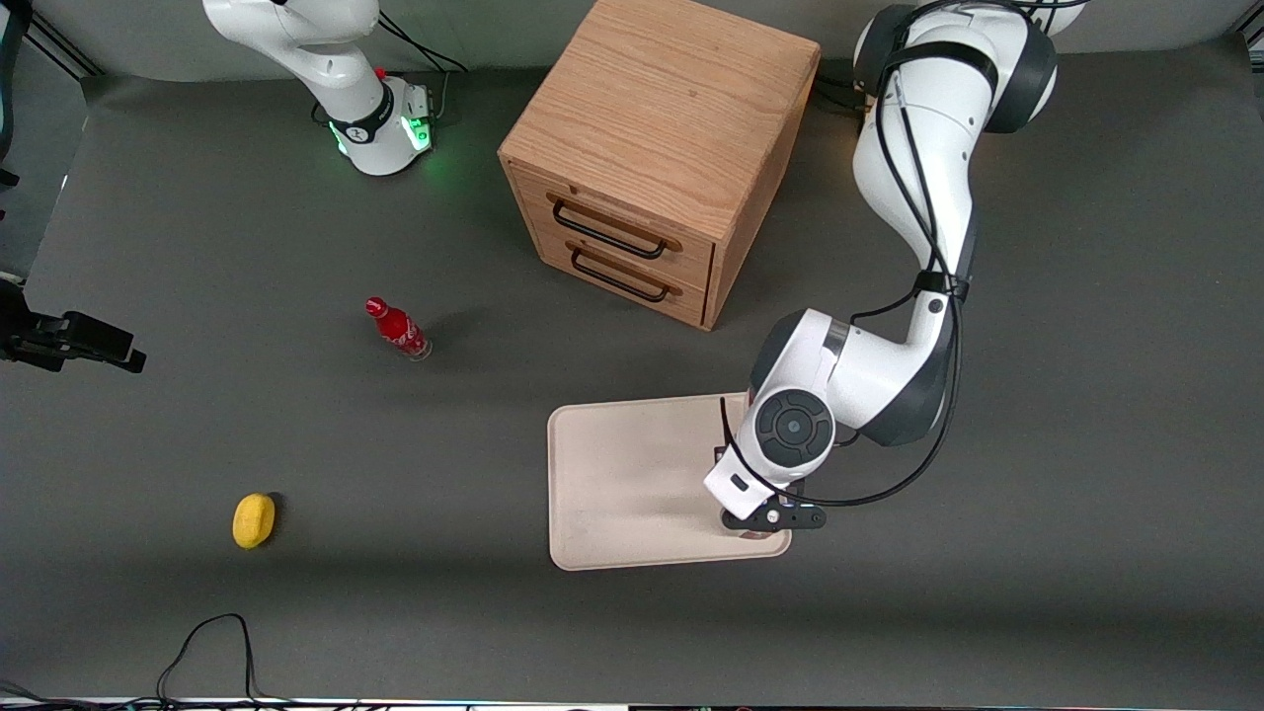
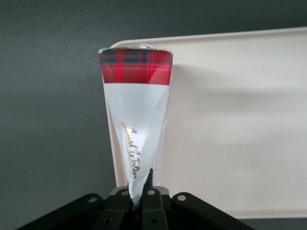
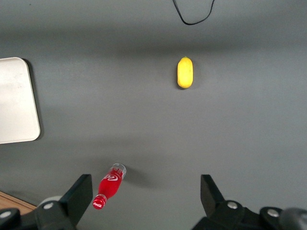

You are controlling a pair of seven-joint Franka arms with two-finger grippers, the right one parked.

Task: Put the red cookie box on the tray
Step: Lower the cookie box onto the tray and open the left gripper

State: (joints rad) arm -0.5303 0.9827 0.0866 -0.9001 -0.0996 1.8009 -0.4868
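Note:
My left gripper (image 1: pixel 762 517) hovers over the cream-white tray (image 1: pixel 632 474), above the corner nearest the front camera at the working arm's end. It is shut on the red cookie box (image 2: pixel 136 120), pinching its white end. The box sticks out at a slant from the gripper (image 2: pixel 140 190), and its red tartan end is over the tray's rim (image 2: pixel 230 134). I cannot tell whether the box touches the tray. In the front view the wrist hides nearly all of the box. The tray's other end shows in the right wrist view (image 3: pixel 17 100).
A wooden two-drawer cabinet (image 1: pixel 652 148) stands farther from the front camera than the tray. A small red bottle (image 1: pixel 398 329) and a yellow oval object (image 1: pixel 254 520) lie toward the parked arm's end. A black cable (image 1: pixel 212 642) loops at the table's front edge.

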